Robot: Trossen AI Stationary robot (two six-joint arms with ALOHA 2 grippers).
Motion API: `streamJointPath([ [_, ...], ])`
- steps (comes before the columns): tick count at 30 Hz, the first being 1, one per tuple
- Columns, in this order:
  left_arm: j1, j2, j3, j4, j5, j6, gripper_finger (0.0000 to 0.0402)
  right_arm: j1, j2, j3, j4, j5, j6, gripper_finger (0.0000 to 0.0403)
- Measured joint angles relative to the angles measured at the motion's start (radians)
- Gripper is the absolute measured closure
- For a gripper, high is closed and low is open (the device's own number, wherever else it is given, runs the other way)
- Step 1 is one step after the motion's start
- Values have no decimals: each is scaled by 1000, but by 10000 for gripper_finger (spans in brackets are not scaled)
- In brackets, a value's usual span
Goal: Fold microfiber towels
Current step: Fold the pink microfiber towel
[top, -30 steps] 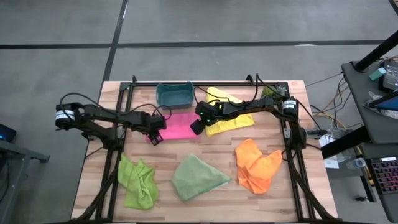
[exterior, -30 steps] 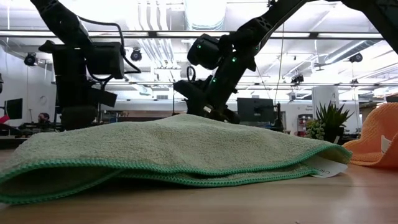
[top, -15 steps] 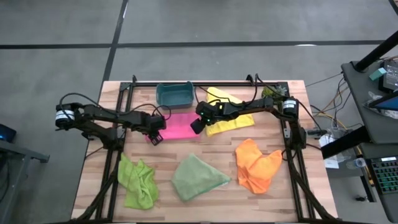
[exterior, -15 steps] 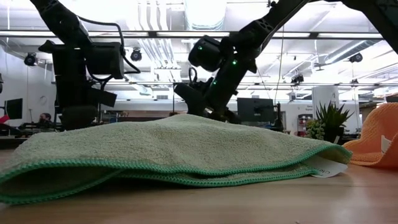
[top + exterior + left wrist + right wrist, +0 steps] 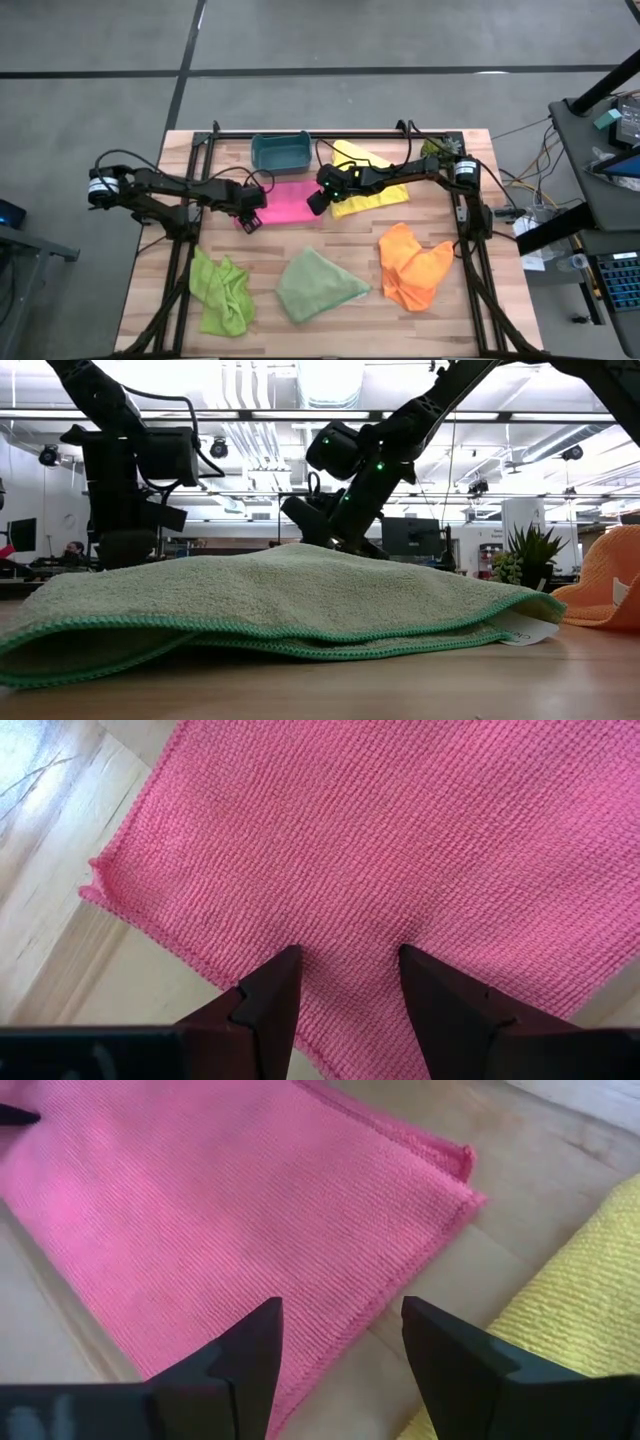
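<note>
While the left gripper holds open-jawed, pressed on the pink towel, the right gripper, also open, is at its right edge. No further fold has begun.

No text, brand, number or sign can be read in any of the views. A small white tag sticks out from under the pale sage green towel in the low view, but whatever is printed on it is too small to make out.
</note>
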Motion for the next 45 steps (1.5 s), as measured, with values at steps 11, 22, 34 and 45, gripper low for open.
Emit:
streamJointPath([
  [11, 0, 0, 0, 4, -3, 1, 242, 0, 62, 25, 19, -11, 6, 206],
  [22, -1, 0, 0, 7, -13, 1, 242, 2, 71, 45, 55, -69, -2, 210],
  [34, -1, 0, 1, 12, -16, 1, 242, 0, 90, 40, 159, -64, -50, 329],
  [45, 0, -19, 14, 21, -20, -1, 242, 0, 37, 40, 91, -63, -143, 393],
])
